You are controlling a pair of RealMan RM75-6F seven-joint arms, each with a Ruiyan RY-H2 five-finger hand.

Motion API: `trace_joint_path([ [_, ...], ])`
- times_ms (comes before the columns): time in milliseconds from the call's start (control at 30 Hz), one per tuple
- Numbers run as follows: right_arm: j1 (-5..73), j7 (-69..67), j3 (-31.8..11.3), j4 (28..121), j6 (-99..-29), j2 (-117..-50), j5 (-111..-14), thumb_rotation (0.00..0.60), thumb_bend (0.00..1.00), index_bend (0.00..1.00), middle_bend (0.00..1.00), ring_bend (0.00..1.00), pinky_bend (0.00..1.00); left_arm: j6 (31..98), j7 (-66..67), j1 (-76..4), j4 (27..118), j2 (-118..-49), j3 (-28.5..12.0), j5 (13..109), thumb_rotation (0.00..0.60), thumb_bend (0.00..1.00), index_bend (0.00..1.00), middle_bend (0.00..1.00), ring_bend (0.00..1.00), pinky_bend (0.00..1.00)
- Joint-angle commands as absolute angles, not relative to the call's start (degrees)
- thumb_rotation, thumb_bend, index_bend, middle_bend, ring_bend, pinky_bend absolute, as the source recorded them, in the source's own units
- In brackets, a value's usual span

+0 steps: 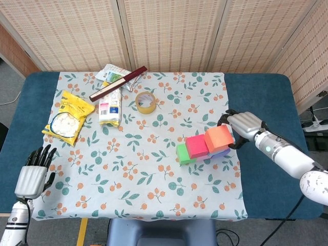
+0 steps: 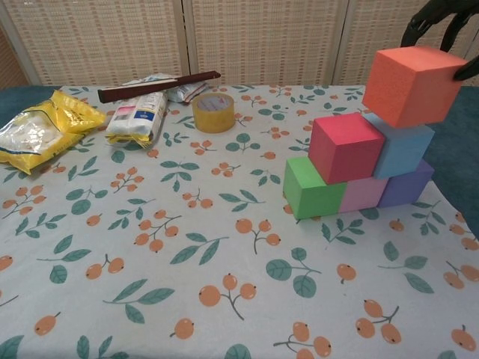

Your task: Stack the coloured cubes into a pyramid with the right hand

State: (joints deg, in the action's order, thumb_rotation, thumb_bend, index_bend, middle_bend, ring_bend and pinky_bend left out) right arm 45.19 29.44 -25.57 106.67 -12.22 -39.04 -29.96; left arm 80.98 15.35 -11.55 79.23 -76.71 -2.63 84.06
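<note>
The right hand [image 1: 245, 126] grips the orange cube [image 2: 411, 84], tilted, one corner pointing down over the blue cube [image 2: 405, 148]. Left hand [image 1: 32, 174] hangs open, near left.

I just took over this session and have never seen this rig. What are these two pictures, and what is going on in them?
Both come from the robot's own cameras: the head view looks down on the table, the chest view looks across it. The robot has two arms with fingered hands. The right hand grips an orange cube over a stack of cubes: green, pink and purple below, red and blue above. The left hand holds nothing, near the table's edge. On the floral cloth also lie a tape roll, snack bags and a dark stick.
</note>
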Motion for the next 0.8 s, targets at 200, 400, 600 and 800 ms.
trace_joint_path([
  [200, 48.7, 21.9, -20.7, 104.6, -14.7, -43.1, -37.5, 0.6, 0.26, 0.69, 0.16, 0.01, 0.21, 80.8, 15.3, -11.6, 79.1, -76.7, -2.5, 84.1, 0.6, 0.44, 0.0, 0.0, 0.0, 0.15],
  [400, 51.1, 18.2, -18.1, 104.4, -16.7, -43.2, -40.0, 0.6, 0.26, 0.69, 0.16, 0.01, 0.21, 81.0, 15.1, -11.4, 79.2, -76.5, -2.6, 84.0, 0.6, 0.44, 0.0, 0.0, 0.0, 0.15],
  [600, 52.5, 15.7, -16.6, 104.5, -17.8, -43.0, -40.8, 0.6, 0.26, 0.69, 0.16, 0.01, 0.21, 80.9, 15.0, -11.4, 79.3, -76.4, -2.7, 83.9, 0.6, 0.44, 0.0, 0.0, 0.0, 0.15],
  [800, 55.1, 14.2, -13.4, 104.3, -19.5, -43.8, -42.4, 0.6, 0.26, 0.67, 0.16, 0.01, 0.21, 80.8, 14.9, -11.4, 79.3, -76.4, -2.7, 83.8, 0.6, 0.43, 0.0, 0.0, 0.0, 0.15],
])
